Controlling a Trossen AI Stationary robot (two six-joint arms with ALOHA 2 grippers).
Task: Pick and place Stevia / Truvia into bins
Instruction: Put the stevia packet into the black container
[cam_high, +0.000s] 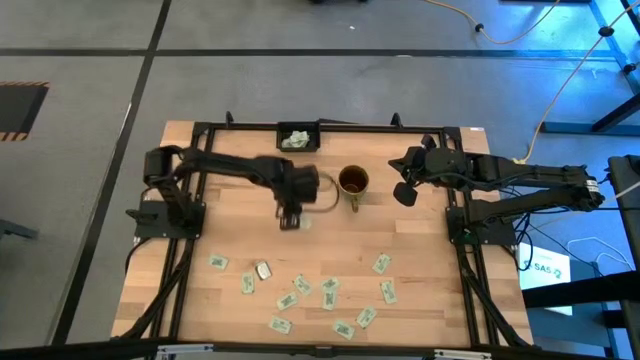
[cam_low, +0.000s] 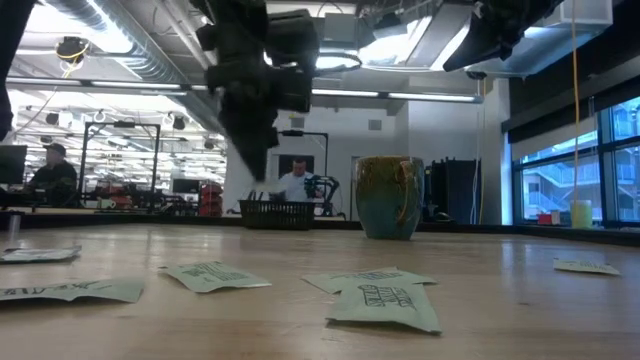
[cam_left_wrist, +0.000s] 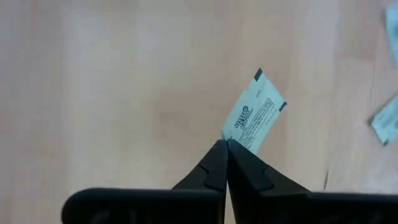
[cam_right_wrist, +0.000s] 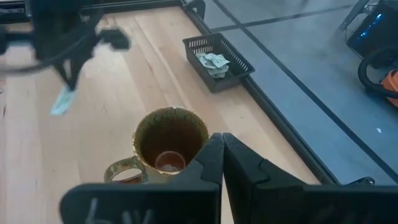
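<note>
My left gripper (cam_high: 290, 220) hangs over the middle of the table, left of the brown-gold mug (cam_high: 352, 181), shut on one white-and-green Stevia sachet (cam_left_wrist: 254, 112). The right wrist view also shows this sachet (cam_right_wrist: 62, 102), dangling under the left fingers. The black tray (cam_high: 298, 138) stands at the far edge with a few sachets in it. Several more sachets (cam_high: 300, 290) lie flat on the near half of the table. My right gripper (cam_right_wrist: 222, 142) is shut and empty, held above the table just right of the mug (cam_right_wrist: 168, 140). My left gripper pinches the sachet by one short end (cam_left_wrist: 234, 139), near a corner, between its two fingertips. The fingers come from above, pointing steeply down. The sachet hangs below them, tilted and lifted clear of the table.
A black frame rail (cam_high: 460, 250) runs along the table's edges. A small darker packet (cam_high: 263, 270) lies among the loose sachets. Bare wood lies between the mug and the scattered sachets. In the low view, people (cam_low: 296, 180) sit in the room beyond the table.
</note>
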